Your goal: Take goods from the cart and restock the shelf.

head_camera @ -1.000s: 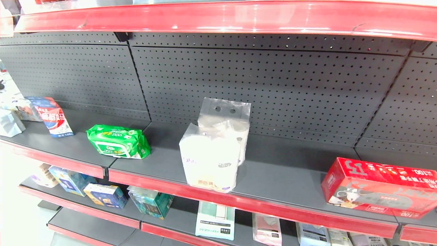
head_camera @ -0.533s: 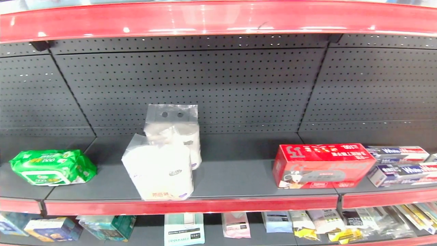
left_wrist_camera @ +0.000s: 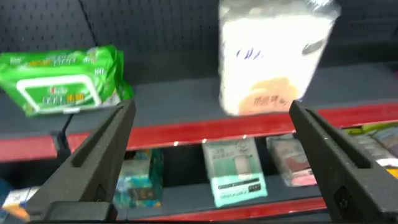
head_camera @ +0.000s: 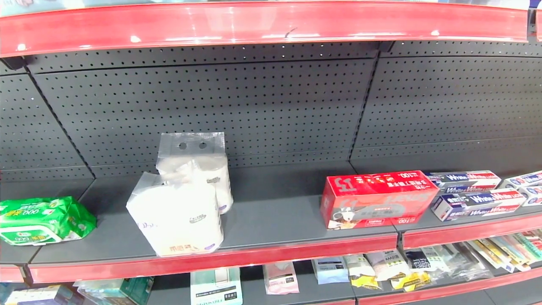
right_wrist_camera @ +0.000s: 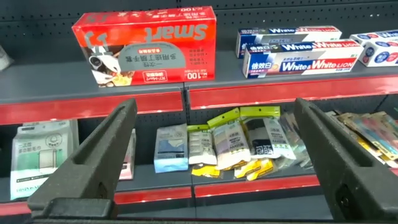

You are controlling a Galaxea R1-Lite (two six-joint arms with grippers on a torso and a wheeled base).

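On the dark shelf (head_camera: 271, 220) with a red front lip stand two white tissue-roll packs, one in front (head_camera: 175, 220) and one behind it (head_camera: 199, 169). A green wet-wipes pack (head_camera: 42, 220) lies to their left and a red box (head_camera: 377, 198) to their right. My left gripper (left_wrist_camera: 211, 162) is open in front of the shelf lip, with the front white pack (left_wrist_camera: 270, 62) and the green wet-wipes pack (left_wrist_camera: 62, 81) beyond it. My right gripper (right_wrist_camera: 214, 162) is open and holds nothing, facing the red box (right_wrist_camera: 146, 45) and the lower shelf.
Blue-and-white boxes (head_camera: 478, 192) lie at the shelf's right end. The lower shelf holds hanging packets (head_camera: 381, 267) and a white-green pack (head_camera: 216, 286). A red-edged shelf (head_camera: 262, 23) runs overhead, and a perforated back panel (head_camera: 271, 101) closes the rear. Bare shelf lies between the white packs and the red box.
The head view has swung to the right along the shelf, so everything has slid left in the picture and the blue-and-white boxes have come into view. The goods themselves have not moved.
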